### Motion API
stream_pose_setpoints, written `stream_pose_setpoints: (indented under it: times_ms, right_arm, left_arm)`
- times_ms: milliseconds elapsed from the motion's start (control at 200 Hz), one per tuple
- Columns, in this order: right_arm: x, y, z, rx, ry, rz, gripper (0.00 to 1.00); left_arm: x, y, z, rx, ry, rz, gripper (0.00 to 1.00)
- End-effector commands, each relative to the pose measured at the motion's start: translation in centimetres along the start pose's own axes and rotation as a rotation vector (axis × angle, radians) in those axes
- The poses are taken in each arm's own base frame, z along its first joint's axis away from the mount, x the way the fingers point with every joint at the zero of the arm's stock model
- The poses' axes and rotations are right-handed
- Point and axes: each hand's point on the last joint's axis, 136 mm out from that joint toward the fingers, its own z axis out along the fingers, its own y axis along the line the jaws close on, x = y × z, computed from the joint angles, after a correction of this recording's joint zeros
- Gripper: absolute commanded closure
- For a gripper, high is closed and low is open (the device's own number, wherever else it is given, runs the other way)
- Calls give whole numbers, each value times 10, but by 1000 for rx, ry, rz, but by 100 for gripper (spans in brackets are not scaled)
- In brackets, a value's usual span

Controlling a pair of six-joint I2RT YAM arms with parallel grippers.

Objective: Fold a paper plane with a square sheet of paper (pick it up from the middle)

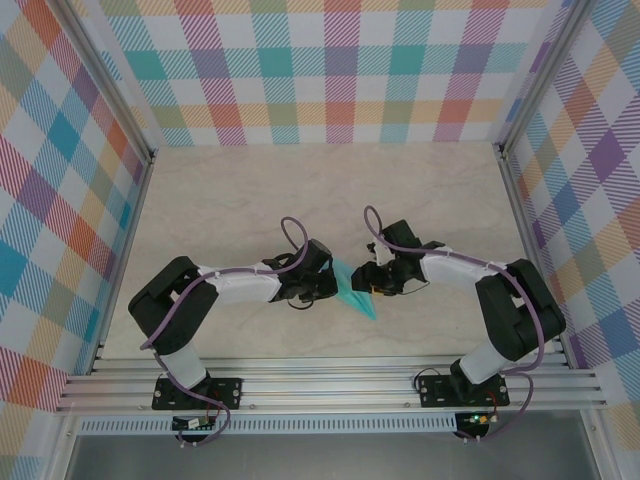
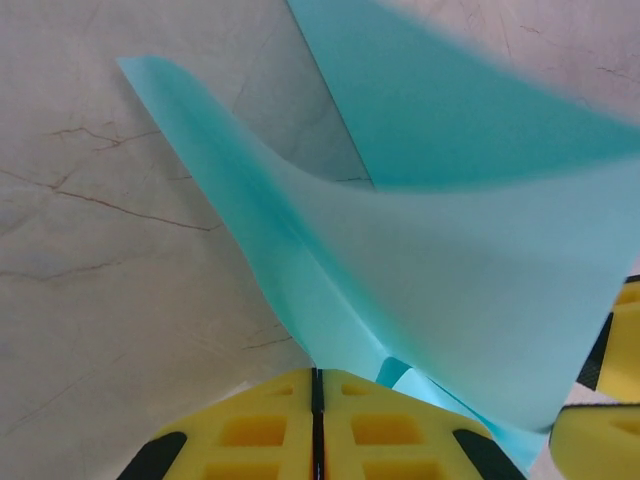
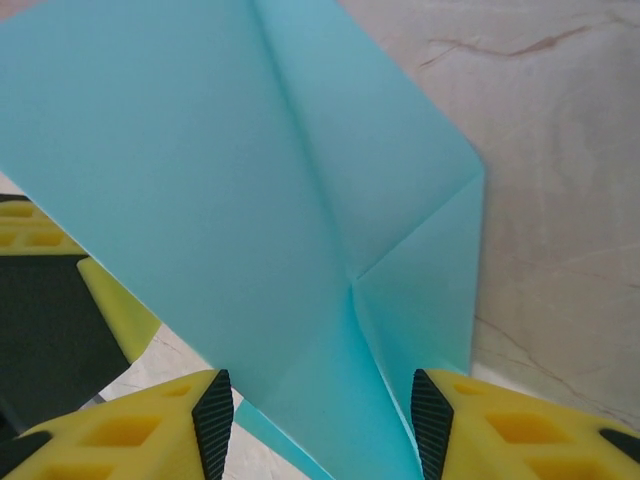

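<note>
Marble-look tabletop (image 1: pixel 250 190); left gripper (image 2: pixel 315 380) clenched on paper plane (image 3: pixel 250 180), right gripper (image 3: pixel 322 395) straddling it, jaws apart. Seat centre crease (image 3: pixel 297 130) midway before pinching; avoid tugging.

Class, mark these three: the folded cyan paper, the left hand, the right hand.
folded cyan paper (image 1: pixel 352 293): top view, its middle.
left hand (image 2: pixel 316 378): left wrist view, seam of its shut fingertips.
right hand (image 3: pixel 322 425): right wrist view, gap between its fingertips.

No text, label, brand, number or sign can be read; the cyan paper plane (image 3: pixel 250 200) and the worktop (image 1: pixel 300 190) are unmarked.
</note>
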Motion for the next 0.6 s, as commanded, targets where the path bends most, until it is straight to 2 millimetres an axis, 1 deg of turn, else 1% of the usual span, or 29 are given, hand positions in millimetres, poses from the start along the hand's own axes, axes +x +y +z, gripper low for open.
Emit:
stream_pose_setpoints:
  times_ms: [0, 190, 290, 435, 525, 595]
  right_arm:
    - [2, 12, -1, -11, 18, -58, 48]
    - [12, 8, 5, 60, 33, -106, 48]
    - [14, 11, 5, 63, 30, -129, 47]
    - [12, 15, 0, 83, 1, -163, 46]
    - [7, 11, -8, 122, -46, -174, 46]
    - [4, 15, -13, 120, -61, -182, 45]
  left_arm:
    - [-6, -5, -5, 22, -16, 13, 91]
    - [-7, -8, -5, 33, -22, 11, 91]
    - [-8, -7, -5, 33, -25, 7, 91]
    - [-7, -5, -4, 31, -25, 4, 90]
    - [-6, -4, -4, 28, -21, 5, 90]
    - [-6, -4, -4, 25, -20, 4, 90]
